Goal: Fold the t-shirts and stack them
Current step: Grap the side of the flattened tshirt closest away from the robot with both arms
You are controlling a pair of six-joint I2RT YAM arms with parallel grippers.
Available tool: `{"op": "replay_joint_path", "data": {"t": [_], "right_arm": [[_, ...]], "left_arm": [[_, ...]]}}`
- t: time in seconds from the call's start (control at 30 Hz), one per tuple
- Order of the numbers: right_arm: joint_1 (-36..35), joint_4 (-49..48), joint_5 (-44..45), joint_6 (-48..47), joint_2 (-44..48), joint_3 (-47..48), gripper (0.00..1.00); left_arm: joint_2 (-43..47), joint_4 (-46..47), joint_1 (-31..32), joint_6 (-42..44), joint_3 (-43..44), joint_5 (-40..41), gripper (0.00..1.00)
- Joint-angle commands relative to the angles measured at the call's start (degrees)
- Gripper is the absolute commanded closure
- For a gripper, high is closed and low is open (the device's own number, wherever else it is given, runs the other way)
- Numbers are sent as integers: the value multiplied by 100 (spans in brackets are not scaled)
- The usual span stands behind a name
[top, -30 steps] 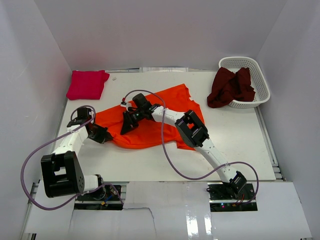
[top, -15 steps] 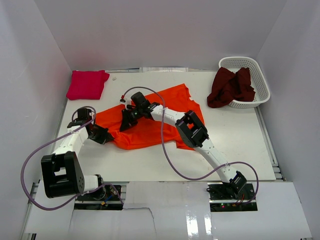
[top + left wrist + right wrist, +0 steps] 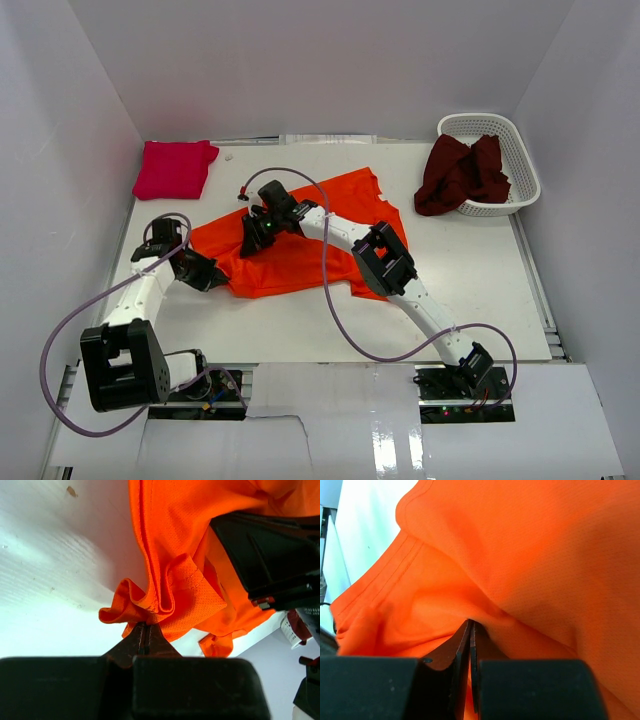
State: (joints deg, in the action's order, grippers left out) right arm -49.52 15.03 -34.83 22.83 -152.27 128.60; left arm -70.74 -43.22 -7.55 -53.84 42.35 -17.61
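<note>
The orange t-shirt [image 3: 300,245] lies partly folded in the middle of the table. My left gripper [image 3: 212,276] is shut on its near-left hem [image 3: 150,611], the cloth bunched at the fingertips. My right gripper [image 3: 252,240] is shut on a fold of the same orange t-shirt [image 3: 530,570] near its left middle, jaws pressed together with fabric draped over them. A magenta-pink t-shirt [image 3: 175,167] sits folded at the back left. The maroon t-shirt [image 3: 462,173] hangs crumpled over the rim of the white basket [image 3: 520,150] at the back right.
White walls close in the table on three sides. The right arm's links [image 3: 385,262] stretch across the orange t-shirt's right half. A purple cable [image 3: 330,300] loops over the table near the front.
The right gripper has shifted slightly toward the back with the orange cloth, and the shirt's near edge has stayed about where it was.
</note>
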Motion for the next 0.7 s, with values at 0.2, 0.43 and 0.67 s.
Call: {"op": "replay_joint_path", "data": {"t": [0.2,0.43,0.67], "right_arm": [[83,431,574,-279,-269,148,92],[83,457,574,-270,-269,131,92],[83,133,-460,27,-155,-96,80]], "left_arm": [[755,-959,-10,304,-7,-173,100],[869,-1100,-9,287,-200,-234,100],[834,-960,-9,304,-192,-200,100]]}}
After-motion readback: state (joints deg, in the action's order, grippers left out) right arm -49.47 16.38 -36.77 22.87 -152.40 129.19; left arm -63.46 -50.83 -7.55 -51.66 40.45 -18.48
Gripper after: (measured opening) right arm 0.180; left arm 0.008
